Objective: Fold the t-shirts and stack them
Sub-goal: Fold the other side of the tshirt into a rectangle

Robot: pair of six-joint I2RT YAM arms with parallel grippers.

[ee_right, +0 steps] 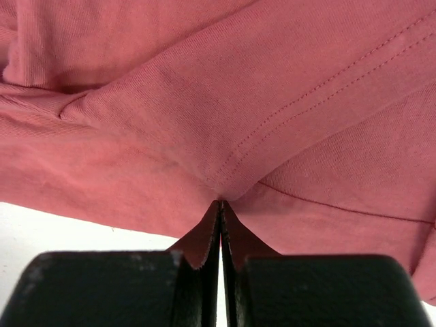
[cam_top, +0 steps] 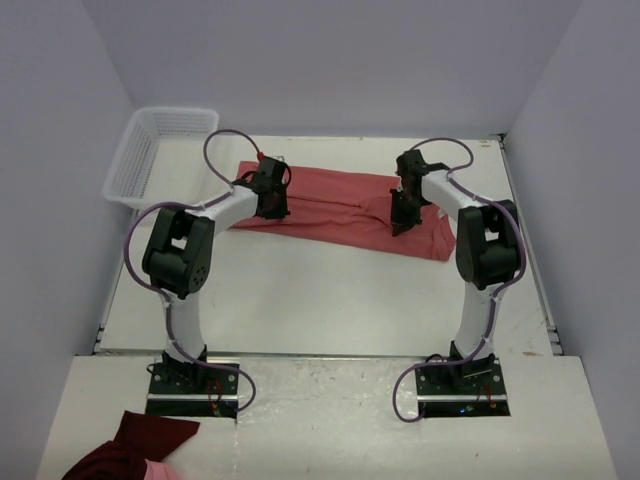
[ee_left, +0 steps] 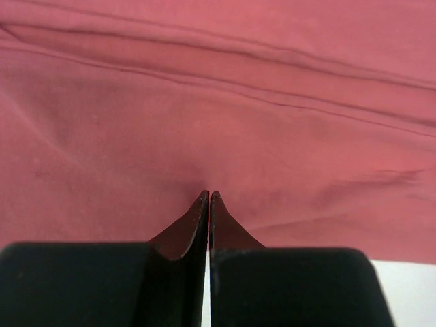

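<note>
One salmon-red t-shirt (cam_top: 340, 205) lies as a long folded strip across the far middle of the white table. My left gripper (cam_top: 272, 212) is down on the near edge of its left end. My right gripper (cam_top: 400, 228) is down on the near edge towards its right end. In the left wrist view the t-shirt (ee_left: 238, 102) fills the frame, and the left gripper (ee_left: 208, 195) is shut with the cloth puckered at its tips. In the right wrist view a stitched hem of the t-shirt (ee_right: 204, 88) gathers into the shut right gripper (ee_right: 221, 202).
A white mesh basket (cam_top: 160, 150) stands at the far left corner of the table (cam_top: 320, 300). A dark maroon cloth bundle (cam_top: 130, 450) with a pink patch lies on the near ledge beside the left arm's base. Grey walls close in on three sides.
</note>
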